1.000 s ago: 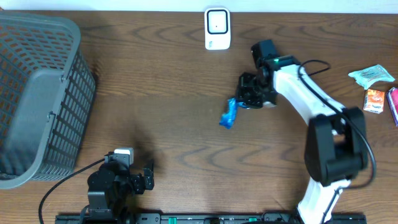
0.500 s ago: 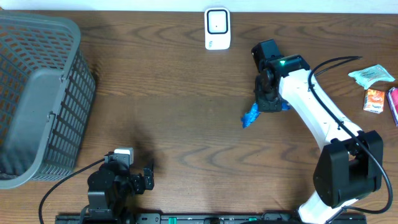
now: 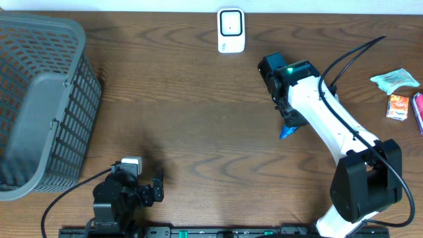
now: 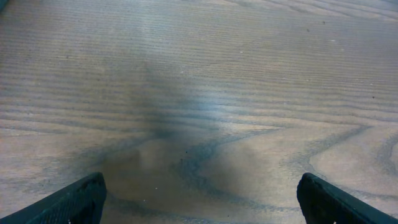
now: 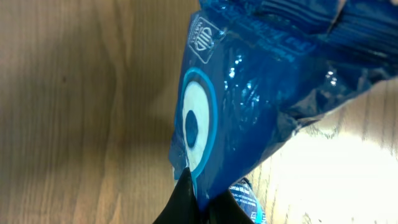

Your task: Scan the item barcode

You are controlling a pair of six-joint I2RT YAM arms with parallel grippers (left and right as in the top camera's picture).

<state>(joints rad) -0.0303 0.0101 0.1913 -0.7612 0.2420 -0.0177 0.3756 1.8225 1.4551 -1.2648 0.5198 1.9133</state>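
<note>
Where right gripper (image 5: 186, 208) pinches its corner, blue packet (image 5: 261, 106) sits over table (image 3: 198, 132), right of centre, apart from scanner (image 3: 230, 30) at far edge.
Long axis, wrist view: from clamped corner up and rightward; white-and-blue ring print faces camera.
Overhead: only blue tip shows under arm, pointing toward near edge; rest hidden.
Right fingers clamped on packet.
Left gripper (image 3: 151, 192) near front edge, fingers (image 4: 74, 202) spread wide, holding nothing.
Basket (image 3: 39, 99) far left; other packets (image 3: 395, 80) far right.
</note>
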